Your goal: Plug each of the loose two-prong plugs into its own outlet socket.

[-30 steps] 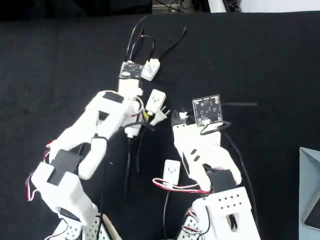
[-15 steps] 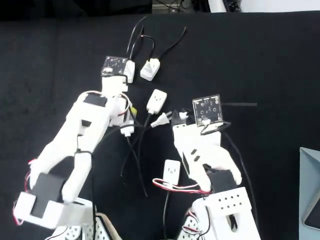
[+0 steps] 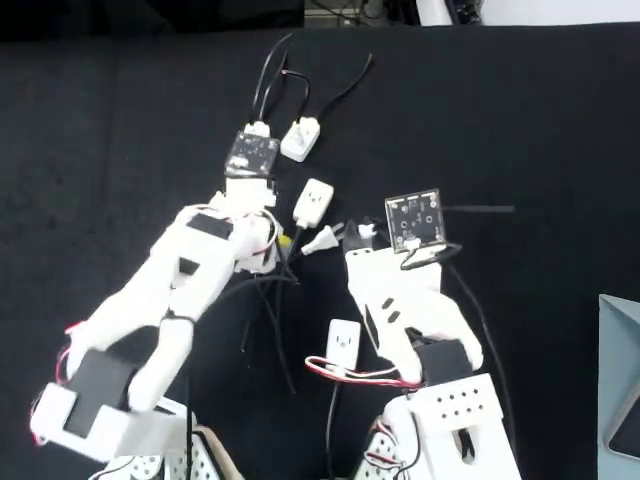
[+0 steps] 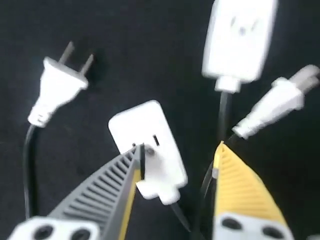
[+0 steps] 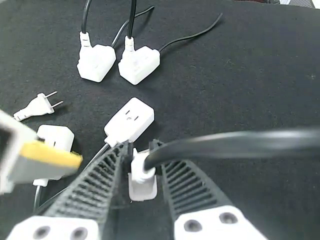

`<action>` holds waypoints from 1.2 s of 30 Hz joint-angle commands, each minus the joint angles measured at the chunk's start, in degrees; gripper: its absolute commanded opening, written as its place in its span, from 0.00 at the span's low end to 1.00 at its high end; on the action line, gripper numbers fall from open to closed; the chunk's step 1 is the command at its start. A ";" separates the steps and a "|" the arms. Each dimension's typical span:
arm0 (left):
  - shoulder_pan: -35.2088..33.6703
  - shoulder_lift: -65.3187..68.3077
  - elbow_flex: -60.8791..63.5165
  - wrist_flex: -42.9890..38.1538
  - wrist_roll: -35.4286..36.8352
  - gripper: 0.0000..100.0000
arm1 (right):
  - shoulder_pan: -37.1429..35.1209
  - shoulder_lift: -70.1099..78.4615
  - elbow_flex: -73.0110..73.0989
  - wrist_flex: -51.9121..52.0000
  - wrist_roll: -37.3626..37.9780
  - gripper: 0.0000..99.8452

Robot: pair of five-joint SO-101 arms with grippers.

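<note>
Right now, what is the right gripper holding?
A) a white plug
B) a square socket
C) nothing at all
A: the right wrist view shows the right gripper shut on a white plug, whose black cord arches away.

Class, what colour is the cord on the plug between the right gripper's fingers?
Black. The cord of the plug shows best in the right wrist view.

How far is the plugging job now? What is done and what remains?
Done: two plugs are seated in the sockets at the back. In hand: the right gripper is shut on one two-prong plug; the left gripper is open over an outlet socket. Left: seating that plug, plus the two loose plugs.
</note>
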 commanded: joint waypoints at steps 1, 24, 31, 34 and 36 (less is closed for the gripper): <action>-4.35 4.40 -6.11 2.73 0.35 0.23 | 0.09 -0.04 -1.98 0.09 0.62 0.01; -15.08 -0.88 -11.82 14.15 -0.09 0.24 | 0.09 -0.04 -1.98 0.09 0.70 0.01; -17.63 -2.37 -12.18 14.86 -0.18 0.24 | 0.09 -0.04 -1.98 0.09 0.70 0.01; -16.04 -2.37 -14.90 19.60 -0.18 0.24 | 0.09 -0.04 -1.98 0.09 0.70 0.01; -14.73 -1.85 -16.22 22.07 -0.18 0.24 | 0.09 -0.04 -1.98 0.09 0.70 0.01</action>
